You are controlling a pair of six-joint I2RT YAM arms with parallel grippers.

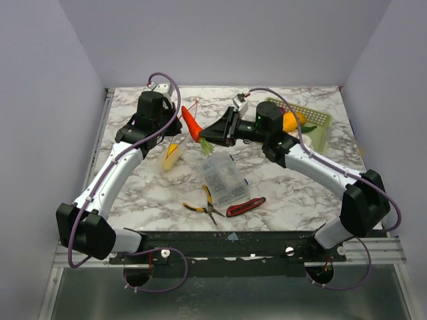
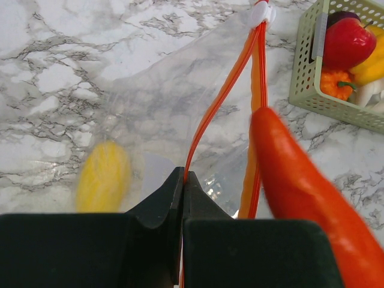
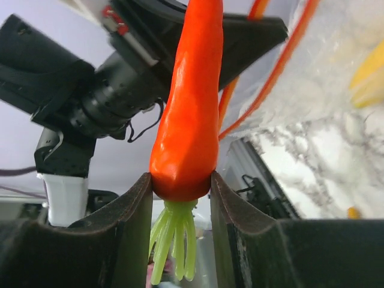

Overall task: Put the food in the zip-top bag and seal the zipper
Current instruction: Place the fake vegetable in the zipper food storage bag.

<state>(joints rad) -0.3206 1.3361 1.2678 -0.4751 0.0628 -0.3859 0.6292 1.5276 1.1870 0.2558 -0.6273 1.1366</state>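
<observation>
Gripping carrot (image 3: 186, 120) in right tool (image 3: 180, 187), left tool (image 2: 183, 179) pinching zipper (image 2: 219, 105)

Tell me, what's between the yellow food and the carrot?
One orange zipper strip of the bag, pinched in the left hand, runs between the yellow food and the carrot; the left wrist view shows it.

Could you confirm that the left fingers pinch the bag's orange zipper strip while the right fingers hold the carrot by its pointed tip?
Not quite. The right fingers hold the carrot by its thick, leafy end, not the pointed tip, as the right wrist view shows. The rest stands: the left fingers pinch the orange zipper of the zip-top bag.
</observation>
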